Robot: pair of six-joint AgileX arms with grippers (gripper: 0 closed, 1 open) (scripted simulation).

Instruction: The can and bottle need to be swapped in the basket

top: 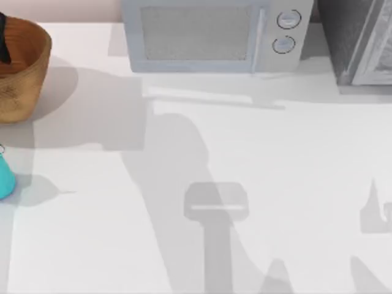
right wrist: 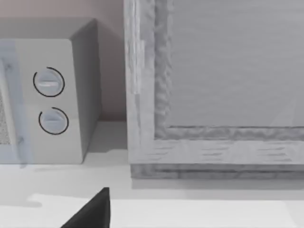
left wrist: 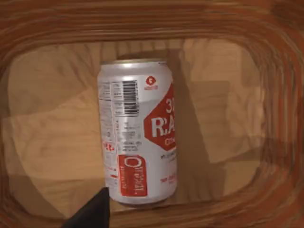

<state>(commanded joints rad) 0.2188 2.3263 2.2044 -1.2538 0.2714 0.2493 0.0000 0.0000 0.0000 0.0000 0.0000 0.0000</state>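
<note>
Down inside the basket (left wrist: 28, 28), the left gripper (left wrist: 90, 211) hangs just over the can (left wrist: 137, 133), lying on its side on the basket floor; whether its fingers are spread, I cannot tell. Best to straddle the can's middle squarely. Bottle (top: 5, 176) waits at the top view's left edge. Right gripper (right wrist: 90, 209) idles facing the grey cabinet.

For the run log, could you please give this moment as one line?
can: lying in basket | bottle: on table, outside | left gripper: over can
</note>
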